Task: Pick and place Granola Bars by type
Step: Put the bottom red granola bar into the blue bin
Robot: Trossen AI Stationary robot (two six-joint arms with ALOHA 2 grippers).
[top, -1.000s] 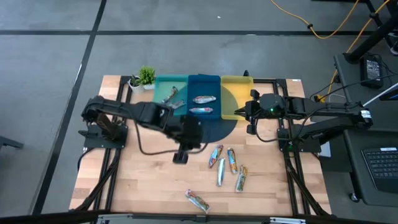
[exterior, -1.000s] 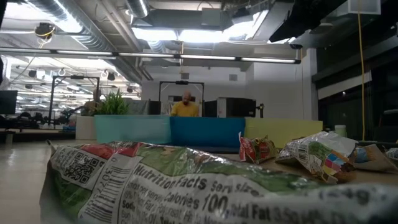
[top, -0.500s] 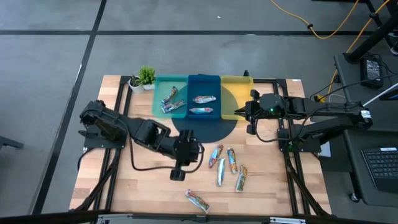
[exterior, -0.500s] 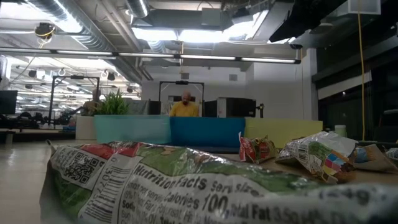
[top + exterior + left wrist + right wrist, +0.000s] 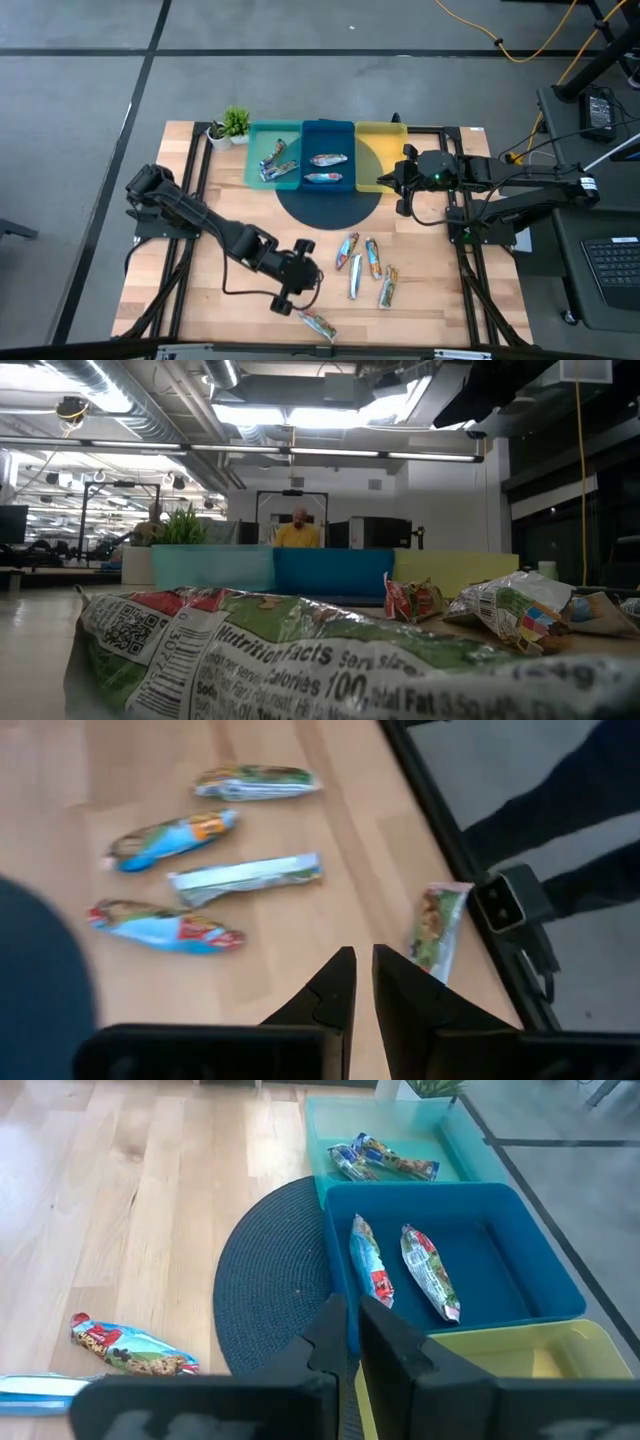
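Sorting stands partly done on the wooden tabletop (image 5: pixel 230 290). At far left the teal tray (image 5: pixel 254 140) already holds two granola bars (image 5: pixel 276 160), and beside it the blue tray (image 5: pixel 312 133) holds two more (image 5: pixel 326 167); the yellow tray (image 5: pixel 385 133) appears to hold nothing so far. The left gripper (image 5: pixel 283 304), its jaws nearly closed and carrying nothing, hangs well above the front of the tabletop just beside a lone multicoloured bar (image 5: pixel 318 322) near the front edge, probably the next one to be picked up. Further right, four bars (image 5: pixel 365 266) lie loose in a cluster on the bare wood, waiting to be sorted. The right gripper (image 5: pixel 385 181), jaws likewise almost shut and empty, waits above the yellow tray's near edge. Five bars, by this count, remain to be placed.
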